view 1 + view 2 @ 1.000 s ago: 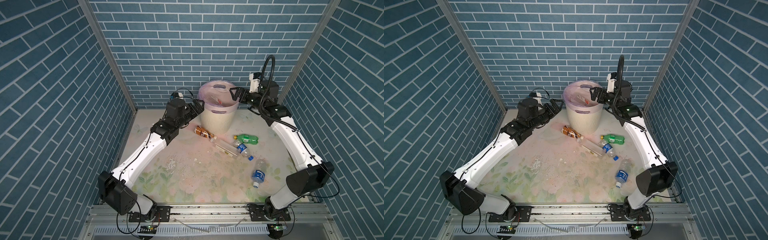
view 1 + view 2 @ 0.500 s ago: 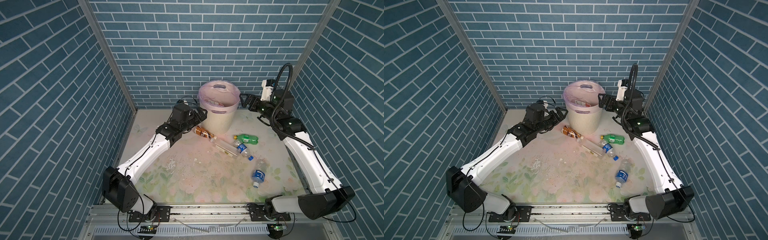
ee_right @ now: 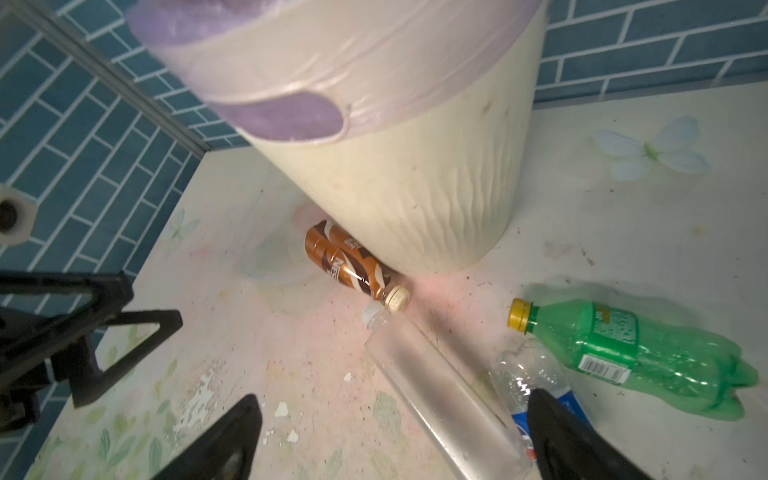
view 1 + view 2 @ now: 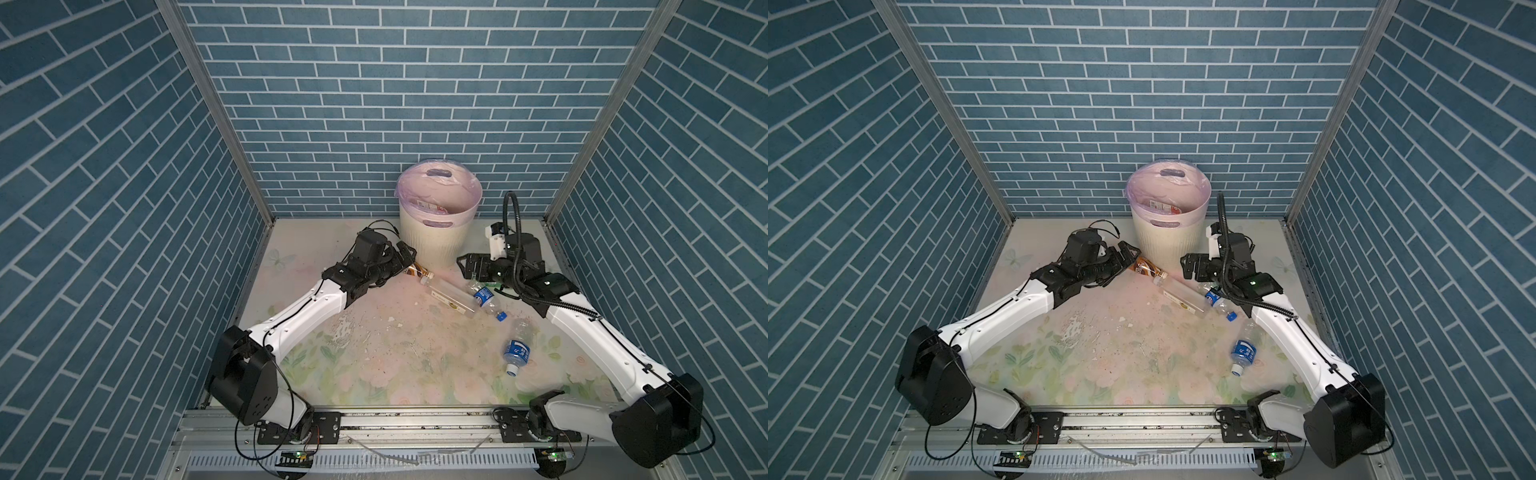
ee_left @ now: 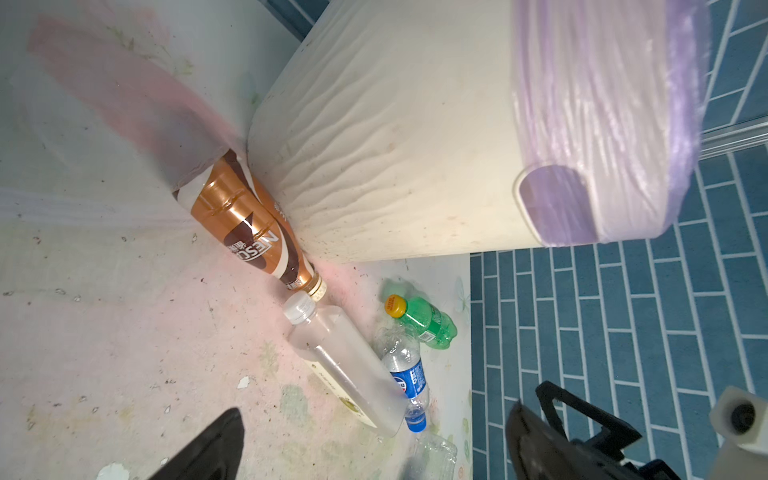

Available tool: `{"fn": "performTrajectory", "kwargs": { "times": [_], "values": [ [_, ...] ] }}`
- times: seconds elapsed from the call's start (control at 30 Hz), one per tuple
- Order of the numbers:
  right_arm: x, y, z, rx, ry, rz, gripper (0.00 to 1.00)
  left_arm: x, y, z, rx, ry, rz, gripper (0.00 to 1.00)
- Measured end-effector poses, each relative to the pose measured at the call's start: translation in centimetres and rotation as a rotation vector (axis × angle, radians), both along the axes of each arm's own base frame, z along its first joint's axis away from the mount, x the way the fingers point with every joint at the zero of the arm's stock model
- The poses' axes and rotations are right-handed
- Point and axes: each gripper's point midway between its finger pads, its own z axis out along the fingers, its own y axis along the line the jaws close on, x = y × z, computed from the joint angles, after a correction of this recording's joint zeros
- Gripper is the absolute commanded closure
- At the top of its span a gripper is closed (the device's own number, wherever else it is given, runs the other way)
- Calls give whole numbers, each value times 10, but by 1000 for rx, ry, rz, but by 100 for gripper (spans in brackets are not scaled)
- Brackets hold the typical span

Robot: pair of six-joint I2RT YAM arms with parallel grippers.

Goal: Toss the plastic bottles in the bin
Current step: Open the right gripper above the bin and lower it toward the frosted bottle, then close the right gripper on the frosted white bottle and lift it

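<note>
bin [image 4: 432, 243]: upright by the back wall [image 4: 382, 104], liner [image 4: 473, 189] folded over the rim; at least one labelled bottle shows inside.
left arm [image 4: 307, 316]: stretched out well above the table [image 4: 374, 361] toward the bin's foot, wrist near level.
right arm [image 4: 590, 332]: also well up, wrist turned inward in front of the bin; it hides most of the green bottle in both top views.
clear bottle [image 4: 451, 295]: flat-sided and the longest, lying between the two grippers. Its white cap meets the brown bottle's cap, touching or nearly.
green bottle [image 3: 631, 353]: on its side, yellow cap, just beside the crushed bottle.
brown bottle [image 4: 417, 272]: on its side, body against the bin's foot.
crushed bottle [image 5: 409, 374]: blue label, lying along the clear bottle's side.
lone bottle [image 4: 517, 349]: blue label, well apart from the rest, near the right arm.
handling: all look empty, so probably light, smooth and quick to roll or skid if nudged. Thin walls should dent under a squeeze.
hold: best across the body at the label, jaws square to the long axis. The brown one sits tight to the bin, so its neck end gives more finger room.
left gripper [image 4: 409, 257]: jaws spread wide, nothing held, well above the table, short of the brown bottle.
right gripper [image 4: 463, 268]: jaws spread wide, nothing held, over the clear and crushed bottles.
</note>
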Motion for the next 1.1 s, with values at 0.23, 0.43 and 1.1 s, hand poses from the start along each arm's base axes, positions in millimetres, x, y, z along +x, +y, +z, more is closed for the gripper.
{"fn": "performTrajectory", "kwargs": {
  "times": [0.23,0.43,1.1],
  "values": [
    [-7,12,-57,-93,78,67,1,-11,-1,-10,-31,14,-25,1],
    [-6,23,-95,-160,126,99,1,-23,-1,-32,-30,65,-52,1],
    [-3,22,-162,-325,209,116,1,-41,-2,-54,-11,131,-117,1]
  ]
}}
